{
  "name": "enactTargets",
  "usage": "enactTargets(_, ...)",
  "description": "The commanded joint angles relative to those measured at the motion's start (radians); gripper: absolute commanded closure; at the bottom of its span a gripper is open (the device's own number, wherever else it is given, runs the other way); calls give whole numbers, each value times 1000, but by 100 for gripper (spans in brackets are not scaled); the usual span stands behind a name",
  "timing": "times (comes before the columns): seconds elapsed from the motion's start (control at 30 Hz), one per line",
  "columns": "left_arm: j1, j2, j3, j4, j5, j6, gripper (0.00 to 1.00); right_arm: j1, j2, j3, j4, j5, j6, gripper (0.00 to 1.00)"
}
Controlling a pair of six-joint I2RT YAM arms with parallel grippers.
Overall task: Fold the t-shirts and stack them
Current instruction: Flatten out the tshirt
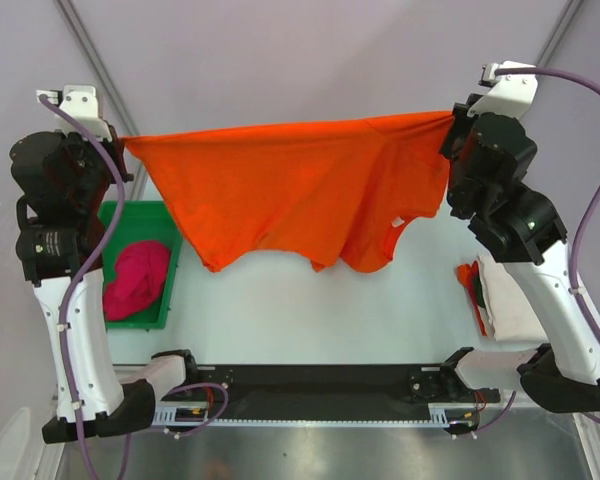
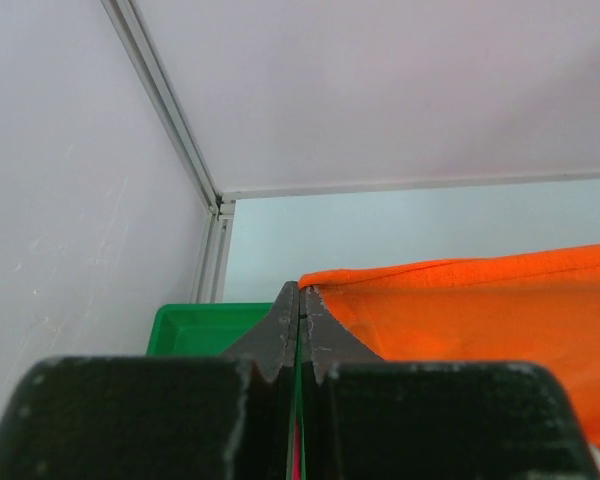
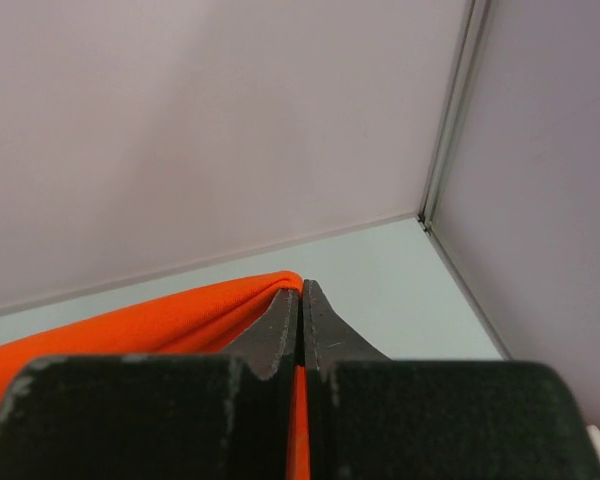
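Observation:
An orange t-shirt (image 1: 280,185) hangs stretched in the air between both arms, high over the back of the table. My left gripper (image 1: 118,142) is shut on its left corner, and the cloth (image 2: 480,300) runs off to the right of the closed fingers (image 2: 280,330). My right gripper (image 1: 452,122) is shut on the right corner, with orange cloth (image 3: 130,320) pinched between its fingers (image 3: 325,325). A crumpled magenta-pink t-shirt (image 1: 135,278) lies in the green tray (image 1: 130,215). An off-white t-shirt (image 1: 508,300) lies folded at the right, partly hidden by the right arm.
The green tray (image 2: 195,325) sits at the table's left side under the left arm. A strip of orange-red cloth (image 1: 470,278) shows beside the off-white shirt. A black rail (image 1: 320,382) with the arm bases runs along the near edge. Pale walls enclose the back and sides.

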State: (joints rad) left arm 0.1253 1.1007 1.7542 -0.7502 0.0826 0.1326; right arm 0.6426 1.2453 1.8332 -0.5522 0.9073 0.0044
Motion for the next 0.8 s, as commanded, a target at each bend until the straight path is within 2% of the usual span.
enactTargets(0.0, 30, -45, 5, 14, -9, -45, 100, 28, -40, 64, 34, 88, -134, 100)
enactTargets(0.13, 30, -133, -27, 69, 19, -25, 100, 135, -99, 14, 214, 194, -310, 100)
enactTargets(0.2, 30, -160, 4, 66, 11, -14, 100, 239, -119, 8, 308, 240, -426, 100)
enactTargets(0.23, 30, -159, 31, 31, 5, -14, 100, 277, -121, 6, 427, 296, -560, 100)
enactTargets(0.27, 28, -150, 84, 14, 6, -17, 100, 352, -124, 3, 493, 318, -625, 100)
enactTargets(0.3, 30, -154, 103, 2, 8, -19, 100, 383, -124, 1, 542, 338, -682, 100)
enactTargets(0.33, 30, -160, 113, -1, 11, -24, 100, 411, -126, -5, 668, 366, -742, 100)
enactTargets(0.4, 30, -182, 122, 0, 34, -36, 100, 456, -133, -35, 724, 372, -811, 100)
enactTargets(0.47, 30, -177, 120, -6, 33, -56, 100, 450, -127, -58, 736, 357, -795, 100)
enactTargets(0.5, 30, -155, 117, -6, 29, -57, 100, 407, -127, -78, 735, 341, -776, 100)
enactTargets(0.53, 30, -141, 114, -11, 20, -60, 100, 375, -110, -71, 671, 305, -744, 100)
enactTargets(0.57, 30, -122, 111, -15, 11, -62, 100, 329, -90, -51, 594, 274, -590, 100)
enactTargets(0.6, 30, -96, 108, -17, 13, -60, 100, 189, -69, -16, 468, 230, -480, 100)
enactTargets(0.63, 30, -57, 108, -21, 16, -60, 100, 146, -34, 51, 283, 126, -375, 100)
enactTargets(0.77, 30, 82, 143, -8, 6, -57, 100, 33, 38, 5, 316, 73, -319, 100)
